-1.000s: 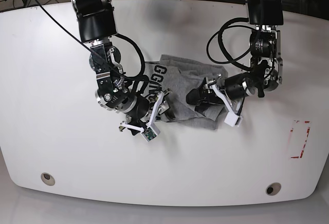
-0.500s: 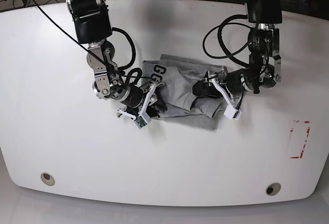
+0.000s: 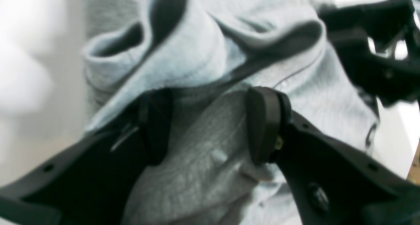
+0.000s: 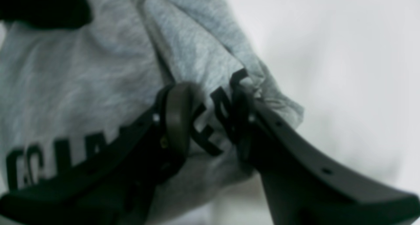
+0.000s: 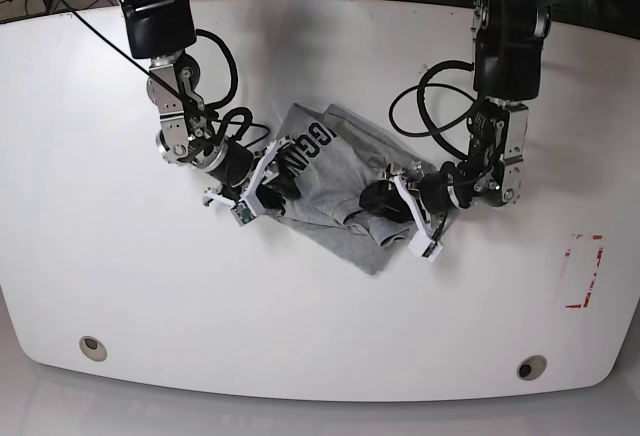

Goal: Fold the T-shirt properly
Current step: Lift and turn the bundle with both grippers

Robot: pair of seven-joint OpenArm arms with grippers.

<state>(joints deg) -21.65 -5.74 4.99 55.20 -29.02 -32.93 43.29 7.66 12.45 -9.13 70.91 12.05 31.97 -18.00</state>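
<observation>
The heather-grey T-shirt (image 5: 330, 181) lies bunched in the middle of the white table, its black lettering (image 5: 308, 146) slanting near its upper left edge. My right gripper (image 5: 275, 178) grips the shirt's left edge. In the right wrist view the gripper (image 4: 210, 120) is shut on a fold of the T-shirt (image 4: 82, 71) that carries letters. My left gripper (image 5: 382, 199) is at the shirt's right side. In the left wrist view the part-open gripper (image 3: 211, 126) has a thick bunch of the T-shirt (image 3: 197, 54) between its pads (image 3: 265, 126).
A red rectangle outline (image 5: 582, 271) is marked on the table at the right. Two round holes (image 5: 92, 347) (image 5: 531, 367) sit near the front edge. Black cables loop from both arms above the shirt.
Both grippers have moved down and leftward with the shirt. The shirt has turned, so its lettering now slants and its lower corner points to the front.
</observation>
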